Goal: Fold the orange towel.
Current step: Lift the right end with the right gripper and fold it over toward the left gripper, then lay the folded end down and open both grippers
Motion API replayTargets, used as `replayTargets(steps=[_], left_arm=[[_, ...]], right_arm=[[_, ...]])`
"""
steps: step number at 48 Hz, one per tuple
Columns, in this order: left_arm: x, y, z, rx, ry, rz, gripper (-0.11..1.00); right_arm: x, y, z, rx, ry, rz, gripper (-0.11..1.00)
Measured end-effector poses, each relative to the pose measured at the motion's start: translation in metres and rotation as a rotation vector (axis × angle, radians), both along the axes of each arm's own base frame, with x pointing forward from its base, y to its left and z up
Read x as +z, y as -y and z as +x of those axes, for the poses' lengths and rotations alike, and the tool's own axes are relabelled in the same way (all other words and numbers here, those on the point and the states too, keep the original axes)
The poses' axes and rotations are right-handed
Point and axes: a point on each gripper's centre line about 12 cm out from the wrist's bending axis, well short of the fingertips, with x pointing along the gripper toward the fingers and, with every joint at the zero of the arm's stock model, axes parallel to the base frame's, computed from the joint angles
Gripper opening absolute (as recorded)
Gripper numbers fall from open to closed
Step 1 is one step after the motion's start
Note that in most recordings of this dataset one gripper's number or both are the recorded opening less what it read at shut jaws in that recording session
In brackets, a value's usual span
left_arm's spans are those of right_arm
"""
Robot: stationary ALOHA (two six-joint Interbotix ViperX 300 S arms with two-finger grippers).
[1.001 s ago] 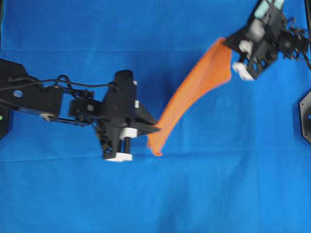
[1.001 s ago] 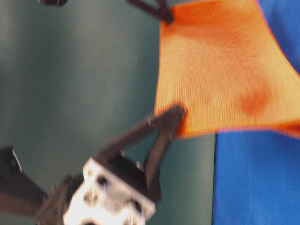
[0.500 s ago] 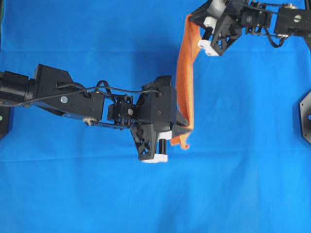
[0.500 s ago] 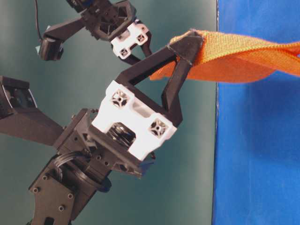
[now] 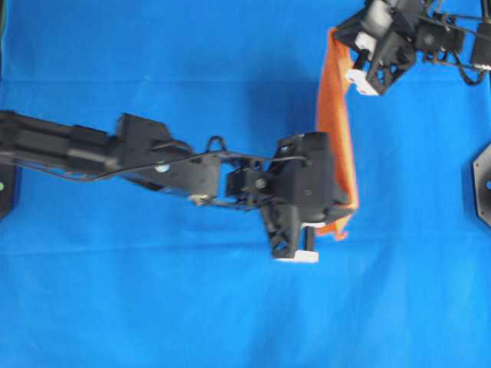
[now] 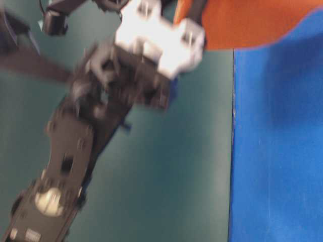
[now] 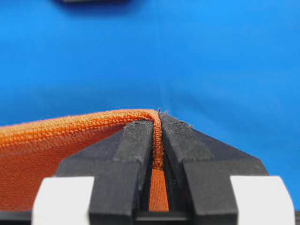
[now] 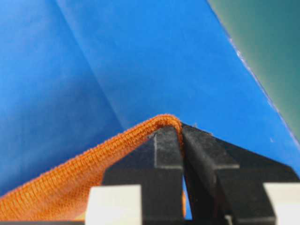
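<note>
The orange towel point(image 5: 336, 130) hangs stretched in the air as a narrow band between my two grippers, above the blue cloth. My left gripper point(image 5: 349, 208) is shut on its near corner; in the left wrist view the towel's hem point(image 7: 158, 140) is pinched between the black fingers point(image 7: 136, 140). My right gripper point(image 5: 339, 40) is shut on the far corner, and the right wrist view shows the orange towel point(image 8: 93, 164) draped over the left finger point(image 8: 166, 150) and clamped at the tips. The table-level view is blurred; the towel point(image 6: 247, 22) shows at the top.
The blue cloth point(image 5: 153, 307) covers the table. A black mount point(image 5: 483, 184) sits at the right edge and another at the left edge point(image 5: 6, 192). The left arm point(image 5: 138, 153) reaches across the middle. A green wall point(image 6: 176, 166) stands beyond the table edge.
The left gripper has moved right with the towel still held. The towel hung diagonally a second ago and now hangs as a near-vertical band, right of centre.
</note>
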Motion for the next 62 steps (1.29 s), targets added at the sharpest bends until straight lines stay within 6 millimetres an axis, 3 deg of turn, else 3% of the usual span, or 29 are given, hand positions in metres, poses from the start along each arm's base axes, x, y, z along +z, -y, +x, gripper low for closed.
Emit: replayTargets(steps=[8,15,26,36,44,58,62], left_arm=[[-0.003,0.002,0.019,-0.003,0.022,0.005,0.02],[-0.012,0.002,0.018,-0.001,0.005,0.001,0.02],[-0.047,0.001,-0.012,0.04,-0.091,-0.066,0.02],[-0.064,0.005,-0.056,0.093,-0.145,-0.167,0.02],[-0.075,0.01,-0.081,0.11,-0.176,-0.209,0.02],[-0.081,0.011,-0.09,0.108,-0.187,-0.207,0.03],[-0.08,0.011,-0.089,0.108,-0.182,-0.209,0.07]], right_arm=[[-0.002,-0.002,-0.009,-0.019,-0.024,0.003,0.02],[-0.015,0.0,-0.004,-0.012,-0.061,0.02,0.02],[-0.045,0.005,0.029,0.046,-0.09,0.058,0.02],[-0.057,0.006,0.066,0.117,-0.058,0.064,0.02],[-0.066,0.003,0.083,0.162,-0.07,0.056,0.02],[-0.069,0.001,0.088,0.177,-0.074,0.054,0.02],[-0.068,-0.001,0.089,0.186,-0.069,0.052,0.03]])
